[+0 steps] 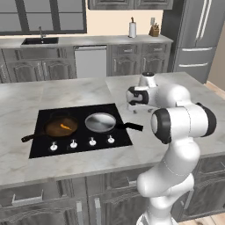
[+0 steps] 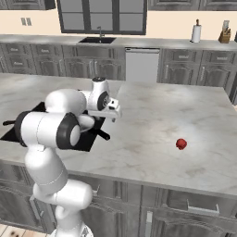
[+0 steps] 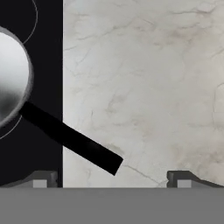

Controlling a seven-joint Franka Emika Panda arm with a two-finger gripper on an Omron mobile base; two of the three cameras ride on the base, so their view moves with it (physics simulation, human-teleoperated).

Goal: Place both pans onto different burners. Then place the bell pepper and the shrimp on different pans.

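The claw (image 3: 111, 179) hangs released above the island counter, its two dark fingertips (image 3: 41, 179) spread wide with nothing between them. Directly below it lies pale marble counter (image 3: 144, 87), and one fingertip sits over the edge of the black cooktop (image 3: 46, 65). Just ahead of that tip, the steel pan (image 3: 13, 78) rests on a burner ring, and its black handle (image 3: 72, 139) runs out slantwise across the cooktop edge onto the marble, ending between the two fingertips but beneath them, not gripped. From the left base camera the claw's hand hovers beside the cooktop's right edge, with the steel pan (image 1: 100, 122) on the burner closest to it. Beyond that pan, farther from the claw, the dark skillet (image 1: 60, 126) sits on the next burner, with the small orange shrimp (image 1: 65, 127) lying inside it. Small white knobs (image 1: 92, 141) line the cooktop front. On the other side of the claw, well apart across the bare marble, the red bell pepper (image 2: 181, 144) lies alone on the counter.
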